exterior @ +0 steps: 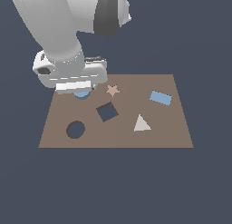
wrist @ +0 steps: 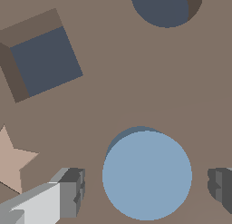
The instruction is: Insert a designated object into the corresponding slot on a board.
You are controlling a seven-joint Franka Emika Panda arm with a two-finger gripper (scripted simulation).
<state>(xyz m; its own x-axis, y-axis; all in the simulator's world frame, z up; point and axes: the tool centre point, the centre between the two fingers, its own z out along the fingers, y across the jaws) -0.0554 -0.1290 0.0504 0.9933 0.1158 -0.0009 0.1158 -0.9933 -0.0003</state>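
The gripper (wrist: 146,182) hangs low over the brown board (exterior: 172,137), its fingers (wrist: 68,193) spread apart on either side of the light blue disc (wrist: 147,175) without touching it. The disc lies flat on the board directly between them. It looks rigid, light and smooth-sided, so a pinch across its curved rim at the widest part should hold. Beyond the disc lie one round slot (wrist: 163,7) and one square hole (wrist: 45,60); one star (wrist: 11,162) lies beside it, and one triangle (exterior: 142,124) and one rectangle (exterior: 161,98) lie farther off.
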